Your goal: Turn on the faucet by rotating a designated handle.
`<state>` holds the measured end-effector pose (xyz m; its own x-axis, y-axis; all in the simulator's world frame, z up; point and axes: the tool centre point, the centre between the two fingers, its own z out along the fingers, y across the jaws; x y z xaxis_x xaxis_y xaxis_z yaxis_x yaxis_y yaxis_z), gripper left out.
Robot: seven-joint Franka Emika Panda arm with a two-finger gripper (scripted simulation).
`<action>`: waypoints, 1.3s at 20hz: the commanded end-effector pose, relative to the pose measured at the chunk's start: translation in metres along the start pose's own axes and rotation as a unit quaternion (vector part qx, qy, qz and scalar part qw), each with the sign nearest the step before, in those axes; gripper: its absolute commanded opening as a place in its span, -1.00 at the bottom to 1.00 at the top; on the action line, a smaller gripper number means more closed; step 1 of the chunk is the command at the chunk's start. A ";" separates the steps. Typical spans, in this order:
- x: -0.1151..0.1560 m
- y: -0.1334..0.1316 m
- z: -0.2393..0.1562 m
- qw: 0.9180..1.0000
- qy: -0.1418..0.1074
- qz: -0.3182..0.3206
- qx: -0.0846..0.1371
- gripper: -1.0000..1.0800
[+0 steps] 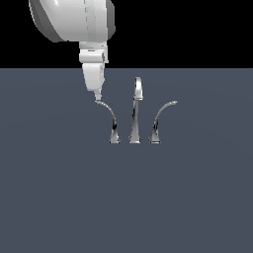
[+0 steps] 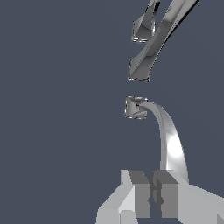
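Step in hand: contact with the handle, just ahead of the turning push. Judged from the pose only; no water or rotation mark is visible, so how far the handle has turned cannot be told.

Exterior view, left to right. The tool [image 1: 97, 95] hangs down from the white arm, its tip at the free end of the handle [image 1: 109, 120], at about 11 o'clock from the handle's flared base. Tip and lever end look touching or all but touching; this view does not settle which. The handle arcs up from its base and curls toward the exterior view's left. Just beside it at 3 o'clock stands the straight spout [image 1: 136, 111] of the faucet, and beyond that, again at 3 o'clock, the mirror-image lever [image 1: 160, 120] curling the other way. All three bases sit in a row on the grey worktop [image 1: 59, 197].

Wrist view: the tool's fingers [image 2: 141, 197] are nearly closed, only a narrow gap between them, nothing pinched. The lever's bright shaft [image 2: 173, 146] runs right up to the right-hand finger block and seems to lie against it rather than between the fingers.

Next move, as a judgement: a sideways push with the nearly closed fingers, sweeping the lever tip around its base axis. Risk: the thin curved tip may slide off the finger edge.
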<state>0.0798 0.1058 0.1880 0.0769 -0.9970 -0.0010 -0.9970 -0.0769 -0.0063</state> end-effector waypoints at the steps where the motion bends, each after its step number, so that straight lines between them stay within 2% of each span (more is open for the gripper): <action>1: 0.008 -0.007 0.011 1.000 0.001 0.020 -0.003 -1.00; 12: 0.016 -0.017 0.018 0.999 0.001 0.042 -0.003 -1.00; 13: 0.003 -0.022 -0.001 0.999 -0.001 0.034 0.011 -1.00; 26: -0.005 0.019 0.015 0.999 0.000 0.041 -0.001 -1.00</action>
<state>0.0711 0.1082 0.1802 -0.0057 -1.0000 -0.0034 -0.9997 0.0058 -0.0236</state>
